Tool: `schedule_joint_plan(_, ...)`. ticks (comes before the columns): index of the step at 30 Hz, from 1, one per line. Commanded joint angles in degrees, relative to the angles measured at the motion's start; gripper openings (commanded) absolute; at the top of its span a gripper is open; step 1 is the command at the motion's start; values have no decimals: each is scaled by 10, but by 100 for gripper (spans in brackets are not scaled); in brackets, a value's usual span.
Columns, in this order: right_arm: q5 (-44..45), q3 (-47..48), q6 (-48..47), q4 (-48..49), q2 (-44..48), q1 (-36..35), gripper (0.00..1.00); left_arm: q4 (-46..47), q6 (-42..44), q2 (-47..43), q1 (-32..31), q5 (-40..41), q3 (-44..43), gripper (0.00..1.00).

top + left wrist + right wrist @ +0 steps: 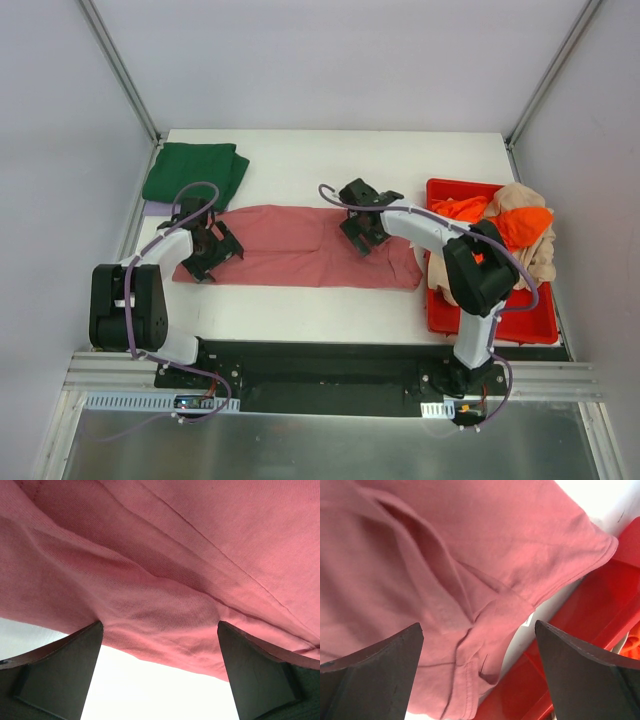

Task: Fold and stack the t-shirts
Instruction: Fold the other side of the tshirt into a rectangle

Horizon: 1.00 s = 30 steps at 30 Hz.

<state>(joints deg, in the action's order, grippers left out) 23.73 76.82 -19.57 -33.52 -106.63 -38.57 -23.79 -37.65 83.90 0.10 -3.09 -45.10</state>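
A dusty rose-red t-shirt [300, 245] lies folded lengthwise into a long strip across the middle of the table. My left gripper [207, 250] is open over its left end; the left wrist view shows the cloth's edge [165, 605] between the spread fingers. My right gripper [362, 230] is open above the strip's right part; the right wrist view shows a sleeve and collar folds [485, 595]. A dark green t-shirt [195, 172] lies folded at the back left on a pale lilac one [155, 209]. Orange [505, 222] and beige [540, 250] t-shirts are heaped in the bin.
A red plastic bin [485, 315] stands at the right edge of the table, also seen in the right wrist view [590, 615]. White enclosure walls surround the table. The arm bases are at the near edge.
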Motion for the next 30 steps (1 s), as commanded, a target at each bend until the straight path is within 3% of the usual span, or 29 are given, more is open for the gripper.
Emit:
schedule_joint_plan(1,8,56,-22,-35,-34,31,96,1,14,2,14,-6,18,99)
schedule_joint_plan(6,83,122,-25,-51,-56,75,96,0,14,4,19,-7,19,99)
schedule_joint_plan(12,97,152,26,-43,-25,118,96,-2,14,-2,22,-1,23,99)
schedule_joint_plan(15,14,113,37,-51,15,112,96,-4,14,-10,21,3,23,99)
schedule_joint_plan(19,-229,19,51,-9,89,108,96,-4,13,-15,22,4,23,99)
schedule_joint_plan(20,-256,7,71,-9,95,110,97,-4,13,-15,22,3,23,99)
schedule_joint_plan(24,-292,-5,150,-26,83,118,99,-4,13,-15,21,1,24,99)
schedule_joint_plan(30,-316,13,213,-9,28,134,89,-4,15,-19,21,-1,24,99)
